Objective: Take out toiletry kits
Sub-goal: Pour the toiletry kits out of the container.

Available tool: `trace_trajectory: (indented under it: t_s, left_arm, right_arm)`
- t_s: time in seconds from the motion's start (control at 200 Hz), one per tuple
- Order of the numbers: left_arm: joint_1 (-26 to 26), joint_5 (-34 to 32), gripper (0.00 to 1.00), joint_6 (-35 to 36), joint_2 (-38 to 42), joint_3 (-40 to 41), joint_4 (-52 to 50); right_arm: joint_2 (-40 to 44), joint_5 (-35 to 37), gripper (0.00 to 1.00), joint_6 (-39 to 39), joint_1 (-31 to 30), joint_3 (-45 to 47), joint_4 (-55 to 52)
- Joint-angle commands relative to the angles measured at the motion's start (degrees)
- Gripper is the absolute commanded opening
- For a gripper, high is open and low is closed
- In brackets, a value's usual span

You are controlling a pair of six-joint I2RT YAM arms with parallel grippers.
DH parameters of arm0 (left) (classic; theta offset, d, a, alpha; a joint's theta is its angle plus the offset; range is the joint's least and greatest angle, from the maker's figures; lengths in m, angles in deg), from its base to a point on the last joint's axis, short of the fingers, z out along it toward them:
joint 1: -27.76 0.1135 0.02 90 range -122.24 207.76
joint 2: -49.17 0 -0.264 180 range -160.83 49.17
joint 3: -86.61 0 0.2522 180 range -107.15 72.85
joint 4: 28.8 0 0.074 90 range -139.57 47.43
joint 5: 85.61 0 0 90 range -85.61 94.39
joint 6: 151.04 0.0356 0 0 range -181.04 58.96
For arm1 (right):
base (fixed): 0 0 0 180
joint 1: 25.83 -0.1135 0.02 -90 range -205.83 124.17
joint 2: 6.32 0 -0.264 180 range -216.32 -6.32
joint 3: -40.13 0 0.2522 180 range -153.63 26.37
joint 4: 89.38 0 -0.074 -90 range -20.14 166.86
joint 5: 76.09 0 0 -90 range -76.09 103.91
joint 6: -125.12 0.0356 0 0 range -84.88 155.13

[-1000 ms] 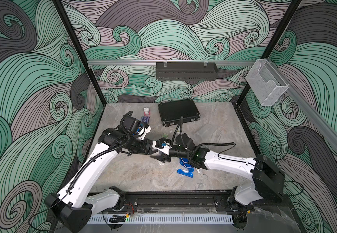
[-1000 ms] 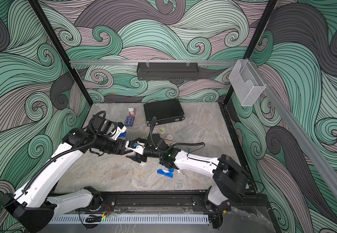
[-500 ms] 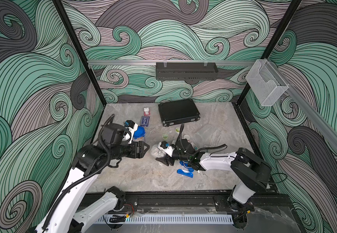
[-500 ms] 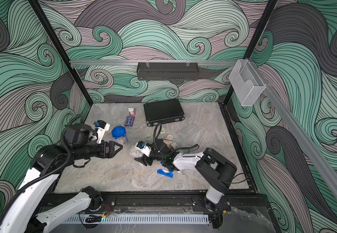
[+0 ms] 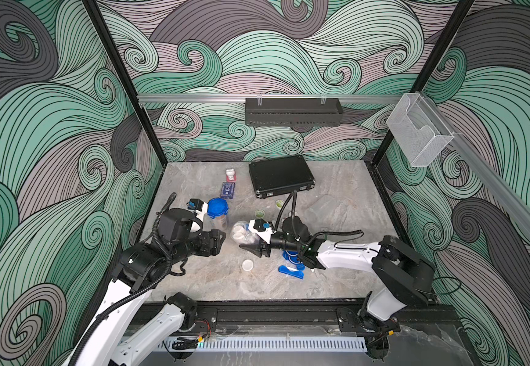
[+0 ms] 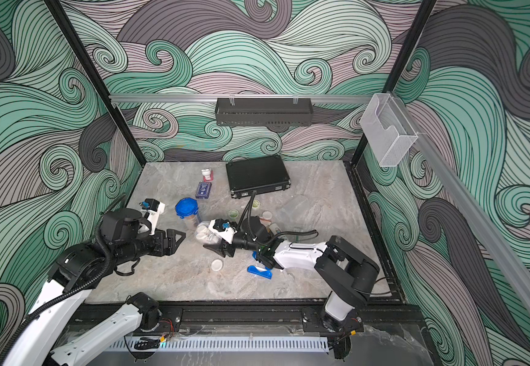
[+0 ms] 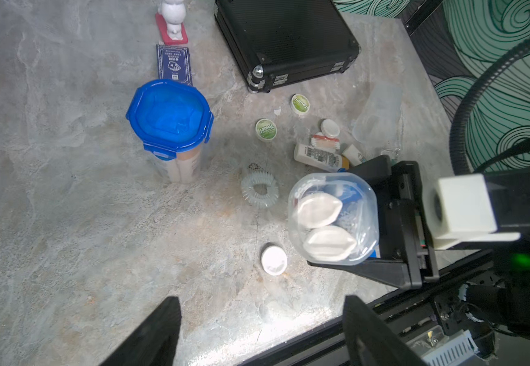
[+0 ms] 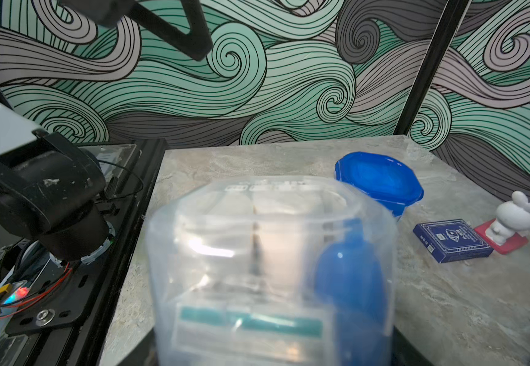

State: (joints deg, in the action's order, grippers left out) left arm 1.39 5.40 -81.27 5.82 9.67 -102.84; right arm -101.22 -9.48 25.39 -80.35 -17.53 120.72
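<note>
Lidless tumbler: held sideways above the tabletop middle, white tubes inside.
Right gripper: clamped round its body.
Left gripper: spread, empty, facing its mouth.
Advice: enter squarely, pinch one tube, withdraw straight.

Bare table lies free between the left gripper and the lidless tumbler, hemmed by the lidded tumbler, coil ring and white cap.
</note>
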Motion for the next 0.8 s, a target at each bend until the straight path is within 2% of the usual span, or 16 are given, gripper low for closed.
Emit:
trace_trajectory:
  t_s: [0.0, 0.055, 0.115, 0.19, 0.265, 0.34, 0.41, 0.47, 0.535, 0.605, 0.68, 0.73, 0.796]
  left_arm:
    - [0.23, -2.92, 0.81, -0.6, 0.99, 1.24, 3.16]
    - [0.27, -4.22, 0.81, -0.5, 1.31, 2.05, 3.05]
    - [0.27, -5.51, 0.8, -0.76, 2.35, 3.14, 3.56]
    - [0.27, -5.38, 0.8, -0.95, 4.06, 4.71, 5.46]
    - [0.27, -5.14, 0.81, -0.92, 4.89, 5.81, 6.48]
    - [0.31, -5.48, 0.8, -1.0, 5.66, 6.92, 6.44]
    - [0.33, -4.97, 0.8, -1.19, 6.73, 8.25, 7.3]
    - [0.3, -2.78, 0.79, -1.16, 7.59, 8.38, 7.99]
    - [0.3, 0.9, 0.79, -0.57, 8.55, 8.25, 8.84]
    - [0.35, 6.77, 0.78, -0.01, 9.55, 7.99, 9.91]
    - [0.32, 12.08, 0.77, -1.12, 11.24, 8.24, 12.33]
    - [0.33, 13.3, 0.77, -1.92, 12.11, 8.05, 13.24]
    - [0.28, 11.42, 0.77, -2.19, 12.5, 7.1, 12.33]
  right_arm:
    - [-0.92, -2.91, 0.61, 1.79, -0.2, -0.96, 10.28]
    - [2.91, -3.2, 0.61, 3.0, -0.82, -1.28, 12.19]
    - [5.76, -1.64, 0.62, 1.56, -1.02, -3.2, 7.51]
    - [1.09, -1.68, 0.62, -0.83, -0.19, -4.74, 3.43]
    - [-2.66, -4.77, 0.61, 0.25, 0.26, -2.34, 10.61]
    - [2.11, -5.05, 0.61, 3.91, -0.13, -2.34, 15.27]
    - [7.39, -2.44, 0.63, 1.32, -0.44, -3.27, 10.55]
    - [3.94, -0.37, 0.63, -3.12, 0.4, -3.77, 5.35]
    - [-0.95, -6.07, 0.59, -2.62, 1.67, -1.18, 10.68]
    - [1.41, -7.43, 0.59, -4.14, -0.77, 2.12, 17.32]
    - [5.81, -9.84, 0.64, -8.39, -2.91, -0.77, 7.78]
    - [6.27, -9.05, 0.65, -9.93, -2.89, -2.18, 4.04]
    - [3.72, -6.55, 0.65, -7.73, -1.6, -0.43, 10.12]
